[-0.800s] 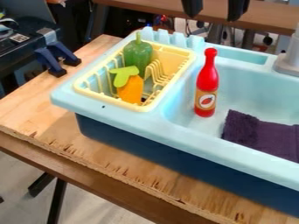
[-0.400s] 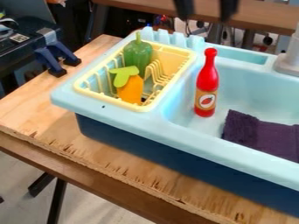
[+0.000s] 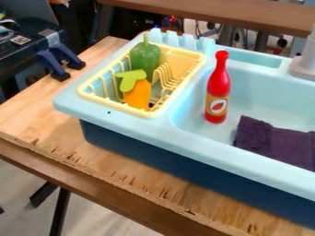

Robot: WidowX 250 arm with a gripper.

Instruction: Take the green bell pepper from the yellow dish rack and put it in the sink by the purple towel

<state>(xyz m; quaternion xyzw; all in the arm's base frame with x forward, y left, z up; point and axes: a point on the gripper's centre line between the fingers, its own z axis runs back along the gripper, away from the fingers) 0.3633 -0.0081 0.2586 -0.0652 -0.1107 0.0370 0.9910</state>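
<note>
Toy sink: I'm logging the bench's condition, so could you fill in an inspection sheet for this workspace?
Surface: pale blue plastic toy sink on wooden board, its front edge chipped
Things: red bottle upright in basin, purple cloth to its right; green pepper-shaped toy and orange toy with green top in yellow plastic rack
Clutter: nothing seen
Claw: nothing seen
Cables: apparently one, grey, upper left
Surroundings: dark blue clamps by board's left edge

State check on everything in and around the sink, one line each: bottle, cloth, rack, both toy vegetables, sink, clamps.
Red bottle: upright in the basin
Purple cloth: lying in the basin, rumpled
Yellow rack: upright, holding both vegetables
Green pepper: in the rack, stem up
Orange vegetable: in the rack, green top up
Sink: holding bottle and cloth
Blue clamps: at the table's edge, tightness unclear
</note>
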